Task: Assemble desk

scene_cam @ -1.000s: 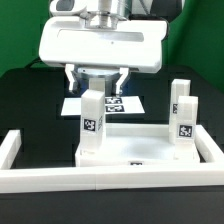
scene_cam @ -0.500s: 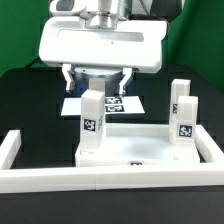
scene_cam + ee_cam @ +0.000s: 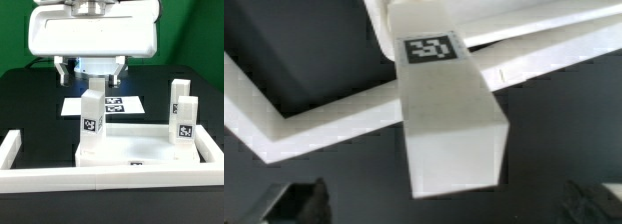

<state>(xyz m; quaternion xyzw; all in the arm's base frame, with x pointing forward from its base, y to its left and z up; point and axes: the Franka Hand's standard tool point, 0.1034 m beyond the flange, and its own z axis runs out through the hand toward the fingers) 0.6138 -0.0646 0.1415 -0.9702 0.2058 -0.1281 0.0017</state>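
Gripper (image 3: pixel 91 72) hangs by the top of the back left leg, fingers apart, holding nothing. All four legs stand upright on the tabletop (image 3: pixel 130 148)

A boxy white pincer (image 3: pixel 90 74) housing carries two dark, white-edged fingers (image 3: pixel 66 71).

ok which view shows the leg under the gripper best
The wrist view: the leg fills the picture, tag and top end clear. The exterior view shows the leg small but upright on the tabletop, below the gripper.
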